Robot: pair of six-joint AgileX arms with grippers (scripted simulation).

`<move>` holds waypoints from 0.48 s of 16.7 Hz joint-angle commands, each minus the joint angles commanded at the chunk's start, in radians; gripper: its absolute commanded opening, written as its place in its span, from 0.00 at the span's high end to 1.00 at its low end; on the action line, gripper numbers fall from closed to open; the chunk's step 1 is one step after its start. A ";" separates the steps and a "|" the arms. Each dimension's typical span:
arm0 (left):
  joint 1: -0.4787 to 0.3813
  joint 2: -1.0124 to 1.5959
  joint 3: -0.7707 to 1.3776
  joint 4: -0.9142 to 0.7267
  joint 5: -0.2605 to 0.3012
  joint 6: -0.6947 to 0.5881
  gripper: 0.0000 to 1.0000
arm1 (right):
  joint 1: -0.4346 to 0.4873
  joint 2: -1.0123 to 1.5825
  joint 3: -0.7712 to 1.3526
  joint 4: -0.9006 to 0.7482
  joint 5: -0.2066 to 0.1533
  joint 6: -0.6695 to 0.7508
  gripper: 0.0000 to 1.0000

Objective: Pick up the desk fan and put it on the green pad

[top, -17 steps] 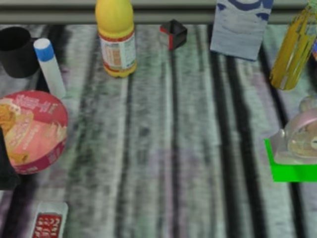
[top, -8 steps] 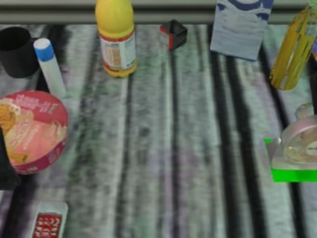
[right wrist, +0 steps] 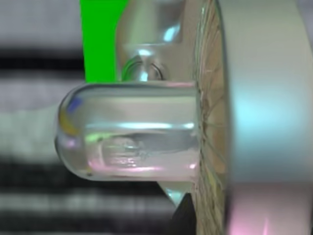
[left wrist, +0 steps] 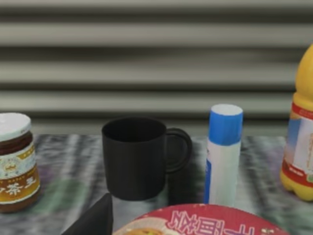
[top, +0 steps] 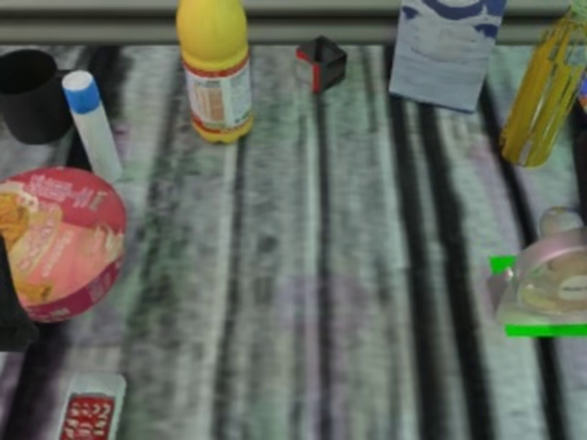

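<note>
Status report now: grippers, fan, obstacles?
Both grippers partly visible. Desk fan over green pad, at table's right edge; contact unclear. Yellow bottle stands beyond it, apart.

- The desk fan (right wrist: 146, 132) looks like polished, mirror-glossy metal with a pinkish sheen.
- The green pad (top: 503, 267) is flat and matt.
- The table (top: 321, 302) has a blurry, streaked, cloth-like surface.
- The black mug (left wrist: 134, 156) looks smooth and matt.

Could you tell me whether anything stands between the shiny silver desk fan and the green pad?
Nothing visible does. The shiny silver desk fan already sits over the flat bright-green pad at the table's right edge, with only green strips showing around its base.
</note>
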 joint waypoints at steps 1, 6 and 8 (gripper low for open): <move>0.000 0.000 0.000 0.000 0.000 0.000 0.00 | 0.000 0.000 0.000 0.000 0.000 0.000 0.17; 0.000 0.000 0.000 0.000 0.000 0.000 0.00 | 0.000 0.000 0.000 0.000 0.000 0.000 0.00; 0.000 0.000 0.000 0.000 0.000 0.000 0.00 | 0.000 0.000 0.000 0.000 0.000 0.000 0.00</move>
